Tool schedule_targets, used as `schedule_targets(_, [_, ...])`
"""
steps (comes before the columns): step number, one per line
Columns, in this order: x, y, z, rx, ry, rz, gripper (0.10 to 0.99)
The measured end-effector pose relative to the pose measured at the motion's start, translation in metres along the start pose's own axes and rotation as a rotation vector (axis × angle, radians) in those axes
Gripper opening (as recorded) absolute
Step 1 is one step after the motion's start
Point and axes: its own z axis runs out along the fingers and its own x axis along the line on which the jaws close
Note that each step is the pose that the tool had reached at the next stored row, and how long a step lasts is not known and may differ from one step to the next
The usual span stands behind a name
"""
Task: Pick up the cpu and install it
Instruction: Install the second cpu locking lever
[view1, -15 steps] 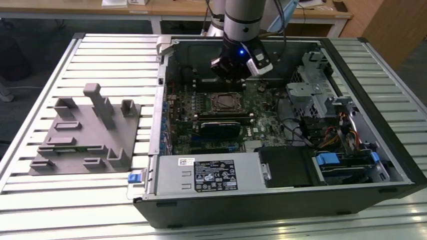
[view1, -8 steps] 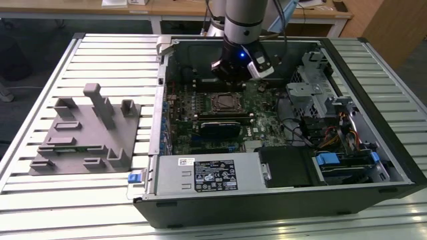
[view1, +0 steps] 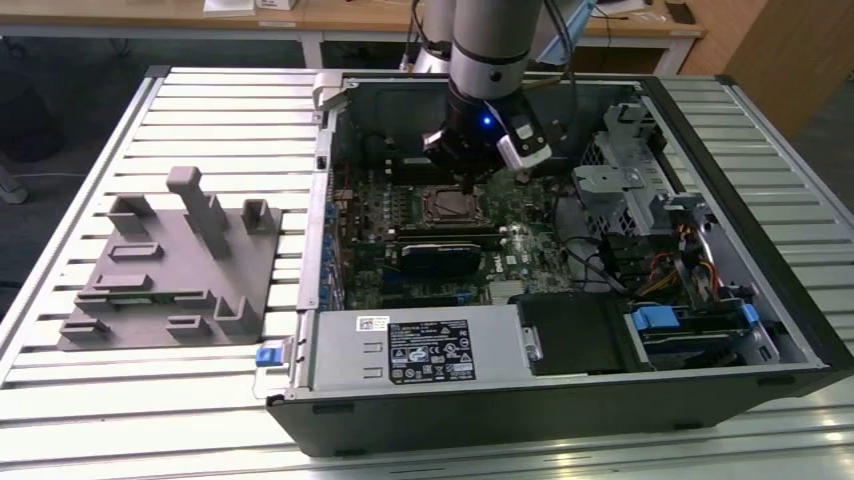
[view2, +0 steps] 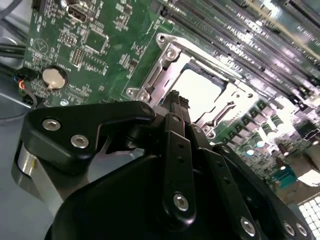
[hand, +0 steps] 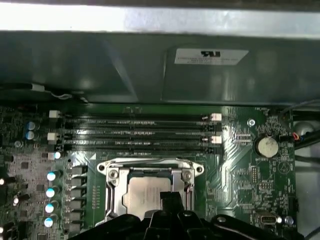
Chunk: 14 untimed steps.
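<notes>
Here the tool (view2: 175, 102) partly hides the socketed cpu (view2: 200, 92).

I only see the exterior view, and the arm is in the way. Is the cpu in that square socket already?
Observer: Yes. In both wrist views the cpu lies flat inside the metal socket frame, silver top up.
Operator: Is the gripper holding anything?
Observer: No. In the second wrist view the gripper is shut with nothing in it. Its tip is at the cpu's edge, but I cannot tell whether it touches.
Operator: What is the round shiny thing on the board?
Observer: A coin battery, off to one side of the socket in the first wrist view.
</notes>
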Motion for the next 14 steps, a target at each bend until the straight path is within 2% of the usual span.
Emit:
schedule_targets(3, [0.0,-0.0007,-0.0014,0.002,0.0024,0.0,0.106])
schedule_targets(6, [-0.0004,-0.0003,-0.0054,0.003,0.0122,0.001,0.106])
schedule_targets(10, [-0.0005,0.0,-0.0104,0.004,0.0183,0.002,0.106])
schedule_targets(14, [-0.0005,-0.0069,-0.0112,0.004,0.0201,0.002,0.106])
